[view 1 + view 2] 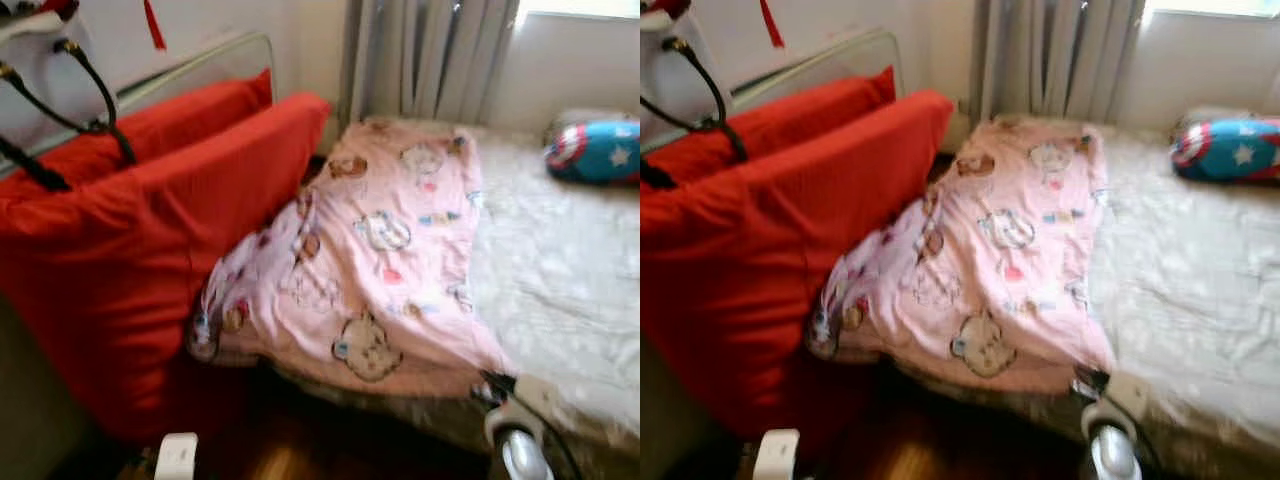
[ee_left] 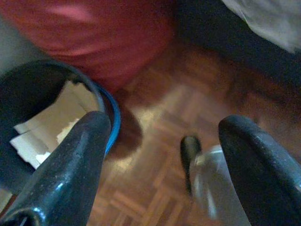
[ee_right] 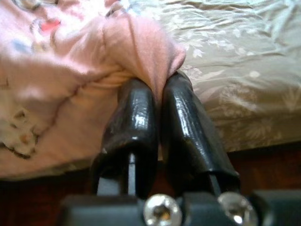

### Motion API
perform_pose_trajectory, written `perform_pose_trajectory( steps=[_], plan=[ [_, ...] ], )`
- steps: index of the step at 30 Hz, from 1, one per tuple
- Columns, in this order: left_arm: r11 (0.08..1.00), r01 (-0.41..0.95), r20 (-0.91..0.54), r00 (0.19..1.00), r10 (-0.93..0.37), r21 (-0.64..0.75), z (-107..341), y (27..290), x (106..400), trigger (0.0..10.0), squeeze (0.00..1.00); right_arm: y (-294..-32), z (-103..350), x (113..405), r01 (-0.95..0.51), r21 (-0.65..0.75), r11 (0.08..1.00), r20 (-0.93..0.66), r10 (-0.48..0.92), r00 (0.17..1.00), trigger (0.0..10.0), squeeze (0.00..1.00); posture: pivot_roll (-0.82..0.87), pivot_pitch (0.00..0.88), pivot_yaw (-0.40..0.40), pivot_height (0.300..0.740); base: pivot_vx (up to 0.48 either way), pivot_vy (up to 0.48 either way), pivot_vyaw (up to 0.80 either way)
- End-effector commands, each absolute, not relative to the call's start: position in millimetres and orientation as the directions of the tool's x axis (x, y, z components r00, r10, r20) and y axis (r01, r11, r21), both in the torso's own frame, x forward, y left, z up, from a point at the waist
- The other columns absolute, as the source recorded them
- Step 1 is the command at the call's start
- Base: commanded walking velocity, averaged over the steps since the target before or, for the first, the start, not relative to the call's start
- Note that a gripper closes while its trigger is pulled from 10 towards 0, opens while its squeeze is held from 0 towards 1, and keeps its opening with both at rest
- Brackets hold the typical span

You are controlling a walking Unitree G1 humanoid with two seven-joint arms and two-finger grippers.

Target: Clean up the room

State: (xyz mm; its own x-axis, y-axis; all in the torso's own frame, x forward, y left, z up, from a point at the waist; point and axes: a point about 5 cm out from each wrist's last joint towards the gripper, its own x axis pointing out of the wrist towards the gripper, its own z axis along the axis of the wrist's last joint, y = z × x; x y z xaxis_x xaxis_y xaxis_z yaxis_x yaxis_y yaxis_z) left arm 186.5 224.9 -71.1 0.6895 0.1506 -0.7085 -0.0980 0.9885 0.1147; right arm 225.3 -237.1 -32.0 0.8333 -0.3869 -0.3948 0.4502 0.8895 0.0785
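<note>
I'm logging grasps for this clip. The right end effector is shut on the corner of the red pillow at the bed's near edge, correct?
Not quite. The right end effector is shut, but on the corner of the pink cartoon blanket at the bed's near edge, not the red pillow. The right wrist view shows pink fabric pinched between the fingers.

Right gripper (image 3: 157, 84) pinched closed, left gripper (image 2: 164, 136) spread wide
</note>
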Motion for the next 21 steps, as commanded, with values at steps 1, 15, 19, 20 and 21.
perform_pose_trajectory(
  steps=[1, 15, 19, 20, 21],
  plan=[
    [0.990, -0.078, -0.749, 0.647, 0.142, 0.120, -79.7, 222.2, 171.5, 10.0, 0.00, -237.9, -17.3, 241.3, 0.442, 0.078, 0.894, -0.318, -0.398, 0.861, 10.0, 0.00, 0.00, 0.000, 0.004, 0.740, 0.000, 0.000, 0.00],
    [0.990, -0.067, -0.768, 0.625, 0.139, 0.125, -82.9, 222.2, 165.3, 10.0, 0.00, -249.2, -21.8, 232.5, 0.531, 0.016, 0.847, -0.351, -0.493, 0.796, 10.0, 0.00, 0.00, 0.000, 0.002, 0.740, 0.000, 0.000, 0.00],
    [0.990, -0.067, -0.767, 0.627, 0.138, 0.124, -82.2, 222.8, 167.0, 10.0, 0.00, -243.6, -40.9, 216.1, 0.518, -0.026, 0.855, -0.478, -0.466, 0.745, 10.0, 0.00, -0.01, 0.000, 0.000, 0.740, 0.000, 0.000, 0.00],
    [0.990, -0.066, -0.765, 0.629, 0.136, 0.122, -81.8, 222.1, 168.1, 10.0, 0.00, -240.1, -46.7, 211.9, 0.500, -0.036, 0.865, -0.521, -0.443, 0.730, 10.0, 0.00, -0.01, 0.000, 0.000, 0.740, 0.000, 0.000, 0.00],
    [0.991, -0.064, -0.762, 0.633, 0.134, 0.121, -81.3, 221.0, 169.8, 10.0, 0.00, -235.6, -54.4, 205.0, 0.483, -0.047, 0.875, -0.574, -0.419, 0.703, 10.0, 0.00, -0.01, 0.000, -0.001, 0.740, 0.000, 0.000, 0.00]
  ],
)
